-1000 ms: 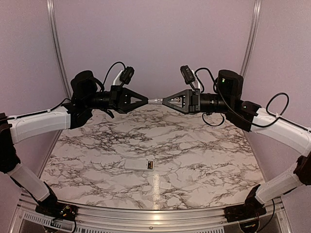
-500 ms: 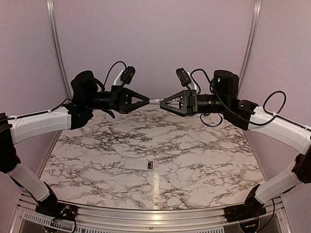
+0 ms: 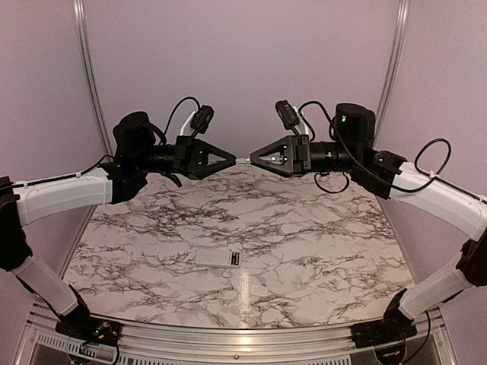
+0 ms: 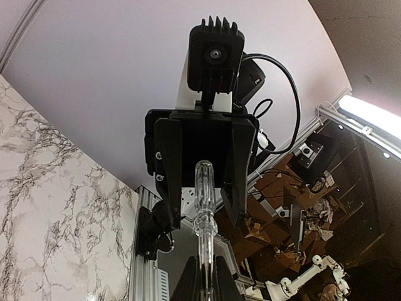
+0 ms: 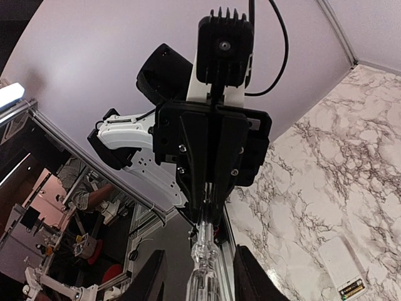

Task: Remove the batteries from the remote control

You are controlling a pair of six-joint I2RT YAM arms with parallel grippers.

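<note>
Left claw (image 3: pixel 230 160): clenched on the thin shaft of a clear-handled tool (image 3: pixel 242 160), held level and high over the far part of the surface (image 3: pixel 319 228).

Right claw (image 3: pixel 253 160): released, fingers spread on either side of the tool's handle, with a gap showing on each side in the right wrist view. It faces the left claw tip to tip.

Arms: both reach up and inward from the near corners, with forearms level and wrists meeting at the far centre.

Remote (image 3: pixel 217 257): flat on the surface, near centre, well below and nearer than both claws. Its long axis runs left to right.

Batteries (image 3: pixel 237 259): in the dark recess at the remote's right end, not yet removed.

Reach: the remote body lies a little left of centre and the recess about at centre. Neither arm looks clearly nearer, and either would have to drop and draw nearer to reach it.
</note>
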